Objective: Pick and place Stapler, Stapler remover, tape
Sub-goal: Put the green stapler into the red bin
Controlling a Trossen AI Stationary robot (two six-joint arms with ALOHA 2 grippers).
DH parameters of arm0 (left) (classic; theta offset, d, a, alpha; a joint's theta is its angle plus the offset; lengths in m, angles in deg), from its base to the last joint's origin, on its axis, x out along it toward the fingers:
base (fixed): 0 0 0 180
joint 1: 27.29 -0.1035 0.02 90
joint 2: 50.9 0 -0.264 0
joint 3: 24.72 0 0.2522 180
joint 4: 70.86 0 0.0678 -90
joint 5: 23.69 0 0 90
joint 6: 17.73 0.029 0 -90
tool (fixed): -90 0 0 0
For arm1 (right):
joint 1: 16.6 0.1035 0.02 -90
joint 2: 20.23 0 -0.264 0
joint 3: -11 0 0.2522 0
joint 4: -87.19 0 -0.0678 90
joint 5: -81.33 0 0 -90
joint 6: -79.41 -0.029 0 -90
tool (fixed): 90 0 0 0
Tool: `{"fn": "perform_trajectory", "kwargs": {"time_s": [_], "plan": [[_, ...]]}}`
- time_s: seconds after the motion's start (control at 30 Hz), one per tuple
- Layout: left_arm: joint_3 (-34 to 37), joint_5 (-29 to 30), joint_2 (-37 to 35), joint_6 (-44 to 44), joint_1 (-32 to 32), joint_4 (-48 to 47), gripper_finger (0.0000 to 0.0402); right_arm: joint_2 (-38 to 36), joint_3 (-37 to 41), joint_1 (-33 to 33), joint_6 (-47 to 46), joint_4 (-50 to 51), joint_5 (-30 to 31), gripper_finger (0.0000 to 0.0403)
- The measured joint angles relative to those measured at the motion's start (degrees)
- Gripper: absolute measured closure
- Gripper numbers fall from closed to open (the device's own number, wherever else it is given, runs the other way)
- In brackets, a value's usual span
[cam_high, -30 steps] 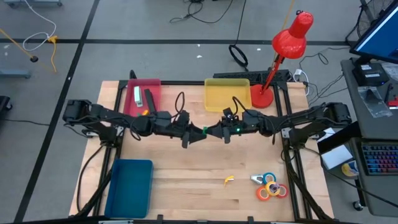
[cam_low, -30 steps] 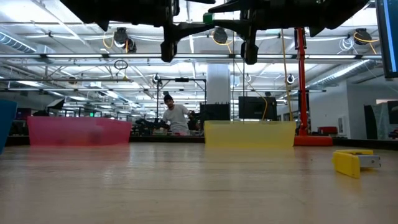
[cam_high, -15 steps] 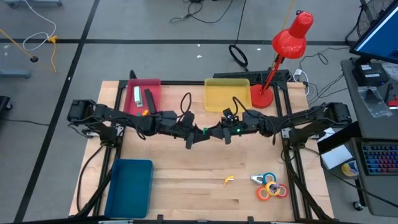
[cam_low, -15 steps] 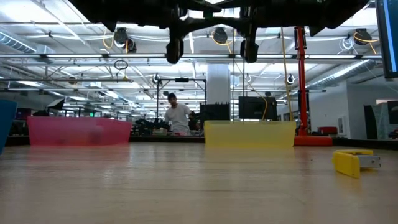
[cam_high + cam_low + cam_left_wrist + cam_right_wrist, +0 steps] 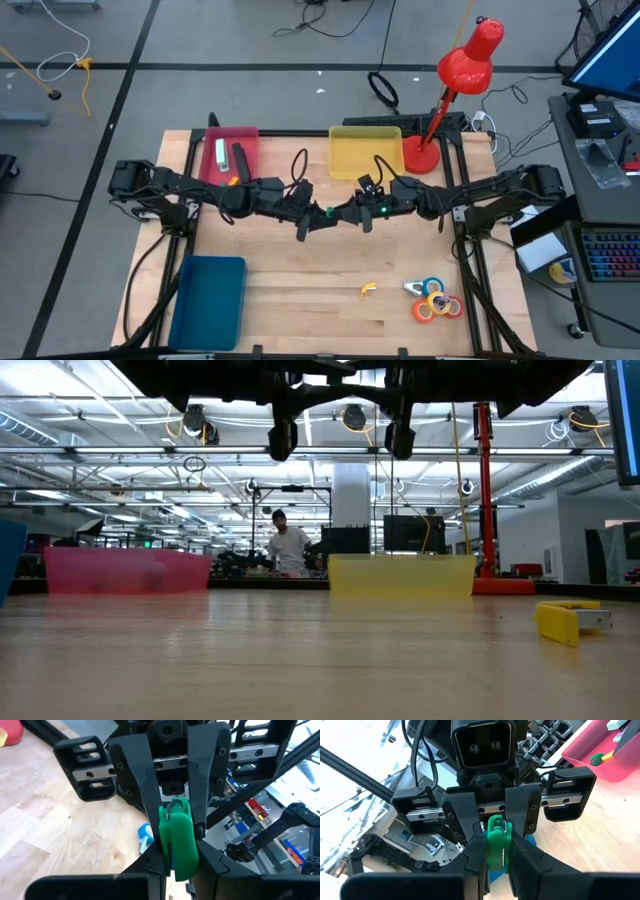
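- High view: left tool [image 5: 318,214] and right tool [image 5: 342,212] meet tip to tip above the worktop [image 5: 300,290].
- Both clamp one green stapler remover [image 5: 176,836]; the giving side should let go only once the other's grip is firm.

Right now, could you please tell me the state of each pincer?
Left pincer: closed on the small green object, above mid-table.
Right pincer: closed on that same green object, facing the left one.
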Motion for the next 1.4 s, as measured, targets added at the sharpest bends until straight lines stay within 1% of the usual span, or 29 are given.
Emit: {"fn": "perform_trajectory", "kwargs": {"time_s": [0.17,0.27,0.37,0.47,0.6,0.67,0.7,0.8,0.93,1.03,1.1,1.2,1.3,1.4], "plan": [[0.0,-0.1,0.0,-0.5,0.0,-1.3,0.0346,0.0,0.0,0.0,0.5,0.9,-0.6,0.0298],[0.0,-1.9,0.0,-0.5,0.0,-2.8,0.0346,0.0,0.0,0.0,0.4,4.3,-1.4,0.0268],[0.0,-3.7,-0.3,-0.9,0.1,-5.4,0.0346,0.0,0.1,-0.1,0.2,8.0,-4.3,0.0241],[0.0,-4.6,-1.8,-0.9,0.2,-10.3,0.0346,0.2,0.3,-0.1,-1.0,10.3,-6.6,0.0221],[0.0,-4.4,-4.8,-0.3,-0.1,-22.6,0.0346,0.1,0.2,-0.1,-1.1,12.0,-7.5,0.0207],[0.0,-2.4,-7.5,-0.1,-0.7,-31.4,0.0346,0.1,0.2,-0.1,-1.1,11.9,-7.5,0.0205],[0.0,-0.5,-8.7,-0.1,-1.0,-36.5,0.0346,0.1,0.2,-0.1,-1.1,11.7,-7.5,0.0205],[0.0,7.9,-12.7,-1.1,-2.3,-52.3,0.0346,0.0,0.2,-0.1,-1.0,11.7,-7.5,0.0207],[0.0,20.3,-17.6,-5.6,-5.7,-71.4,0.0346,0.0,0.2,-0.1,-1.1,11.3,-7.5,0.0212],[0.0,26.9,-19.8,-9.1,-9.9,-83.0,0.0346,0.0,0.2,-0.1,-1.1,11.2,-7.5,0.0214],[0.0,28.8,-20.2,-11.1,-13.6,-89.6,0.0346,0.0,0.2,-0.1,-1.2,11.1,-7.4,0.0215],[0.5,29.1,-20.0,-12.7,-19.7,-96.2,0.0346,0.0,0.2,-0.1,-1.7,11.0,-7.4,0.0215],[2.2,29.1,-20.0,-11.8,-25.3,-97.1,0.0346,0.0,0.1,-0.1,-2.3,11.0,-7.4,0.0215],[4.0,29.1,-20.1,-8.3,-30.3,-97.0,0.0346,0.0,0.1,-0.1,-2.3,11.0,-7.4,0.0215]]}}
